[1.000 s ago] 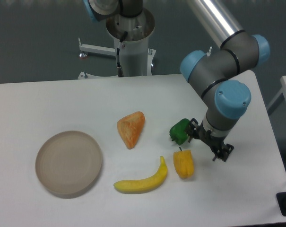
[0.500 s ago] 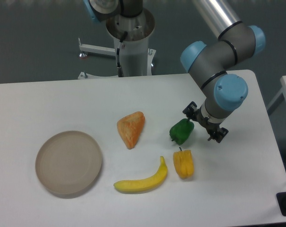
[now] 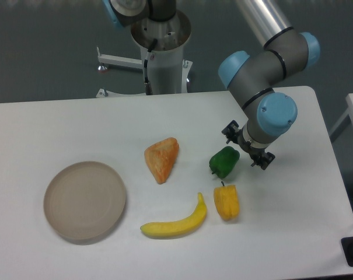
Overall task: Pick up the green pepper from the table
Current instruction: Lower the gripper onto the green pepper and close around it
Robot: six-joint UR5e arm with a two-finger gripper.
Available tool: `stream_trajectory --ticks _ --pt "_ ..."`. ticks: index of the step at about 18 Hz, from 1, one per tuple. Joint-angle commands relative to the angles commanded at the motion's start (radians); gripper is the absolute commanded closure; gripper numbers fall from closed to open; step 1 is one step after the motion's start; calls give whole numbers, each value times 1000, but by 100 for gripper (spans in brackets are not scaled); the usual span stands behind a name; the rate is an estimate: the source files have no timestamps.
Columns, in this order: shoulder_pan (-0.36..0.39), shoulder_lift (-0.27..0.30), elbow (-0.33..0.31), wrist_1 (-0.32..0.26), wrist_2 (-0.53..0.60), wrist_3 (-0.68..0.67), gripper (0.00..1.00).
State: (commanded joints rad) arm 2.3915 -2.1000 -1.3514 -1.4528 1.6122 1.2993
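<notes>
The green pepper is small, glossy and dark green. It lies on the white table right of centre. My gripper points down just above and to the right of the pepper, its black fingers spread apart. The jaws are open and hold nothing. The pepper sits at the gripper's lower left side, not between the fingers. The wrist does not hide the fingertips.
A yellow-orange pepper lies just below the green one. A banana lies to its left, an orange wedge-shaped piece left of the green pepper, and a round beige plate at the left. The arm's base stands behind the table.
My gripper has moved up and to the left, from beside the yellow-orange pepper to right next to the green pepper. The green pepper has barely moved.
</notes>
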Motion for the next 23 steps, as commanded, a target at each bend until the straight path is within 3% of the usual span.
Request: stream_trajectory --ticks 9,23 --pt "-11 6 -70 71 -2 -2 0" --pt "-28 5 -100 95 -63 -75 0"
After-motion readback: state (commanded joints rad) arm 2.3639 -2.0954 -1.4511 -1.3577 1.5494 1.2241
